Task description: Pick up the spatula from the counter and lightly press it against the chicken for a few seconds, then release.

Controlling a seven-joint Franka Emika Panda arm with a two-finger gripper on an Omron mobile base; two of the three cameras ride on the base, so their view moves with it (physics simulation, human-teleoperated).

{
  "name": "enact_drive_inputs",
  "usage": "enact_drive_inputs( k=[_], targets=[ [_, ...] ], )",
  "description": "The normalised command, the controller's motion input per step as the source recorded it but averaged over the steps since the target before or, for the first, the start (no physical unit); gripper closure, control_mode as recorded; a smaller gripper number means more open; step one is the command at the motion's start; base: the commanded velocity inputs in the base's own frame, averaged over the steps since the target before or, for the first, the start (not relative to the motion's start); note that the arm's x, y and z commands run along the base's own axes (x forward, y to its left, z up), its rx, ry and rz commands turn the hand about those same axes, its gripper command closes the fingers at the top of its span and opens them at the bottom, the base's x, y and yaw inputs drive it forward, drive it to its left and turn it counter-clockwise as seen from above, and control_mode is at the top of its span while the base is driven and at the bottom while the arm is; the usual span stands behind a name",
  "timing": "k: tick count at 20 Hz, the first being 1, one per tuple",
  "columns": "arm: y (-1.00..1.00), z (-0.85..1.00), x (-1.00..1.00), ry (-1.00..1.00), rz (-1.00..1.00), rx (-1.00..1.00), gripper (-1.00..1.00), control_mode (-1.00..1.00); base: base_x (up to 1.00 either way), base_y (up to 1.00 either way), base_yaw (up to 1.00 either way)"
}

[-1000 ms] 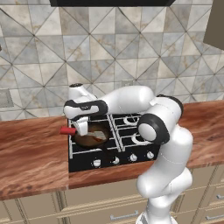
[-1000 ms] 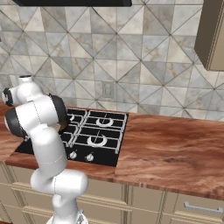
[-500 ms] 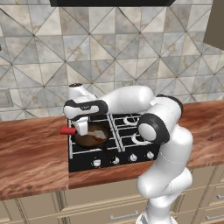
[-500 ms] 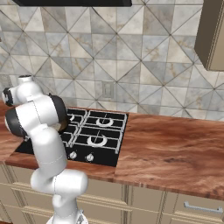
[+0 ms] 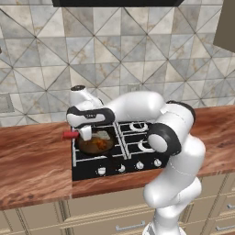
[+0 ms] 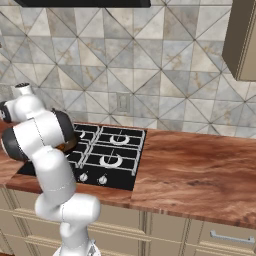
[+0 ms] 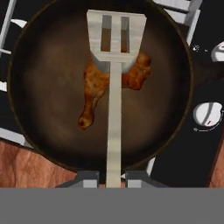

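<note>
**Spatula gripped over the chicken**

The gripper (image 7: 112, 177) is clamped tight partway along the spatula (image 7: 114, 109) handle. The handle runs straight away from it, slotted blade lying over the chicken (image 7: 94, 94) in the pan (image 7: 39, 87) on the stove (image 7: 192, 148).

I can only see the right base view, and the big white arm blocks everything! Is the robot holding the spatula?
Observer: Yes. The hand view shows the claw shut on the spatula.
Operator: Where's its flat end?
Observer: Over the chicken, inside the dark pan.
Operator: Where's the pan?
Observer: In the left base view, it sits on the stove, on its left side.
</note>
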Motion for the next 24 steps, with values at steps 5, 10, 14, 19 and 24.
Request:
enact_drive_inputs(
  k=[5, 10, 14, 19, 24],
  targets=[
    [0.0, 0.27, -0.03, -0.16, 0.0, 0.0, 1.0, -1.0, 0.0, 0.0, 0.0],
    [-0.02, 0.16, -0.14, -0.21, 0.02, 0.0, 1.0, -1.0, 0.0, 0.0, 0.0],
    [-0.13, 0.2, -0.28, -0.28, 0.07, 0.0, 1.0, -1.0, 0.0, 0.0, 0.0],
    [-0.29, 0.45, -0.29, -0.25, 0.05, 0.0, 1.0, -1.0, 0.0, 0.0, 0.0],
    [-0.38, 0.62, -0.32, -0.14, 0.01, 0.01, 1.0, -1.0, 0.0, 0.0, 0.0]
  ],
)
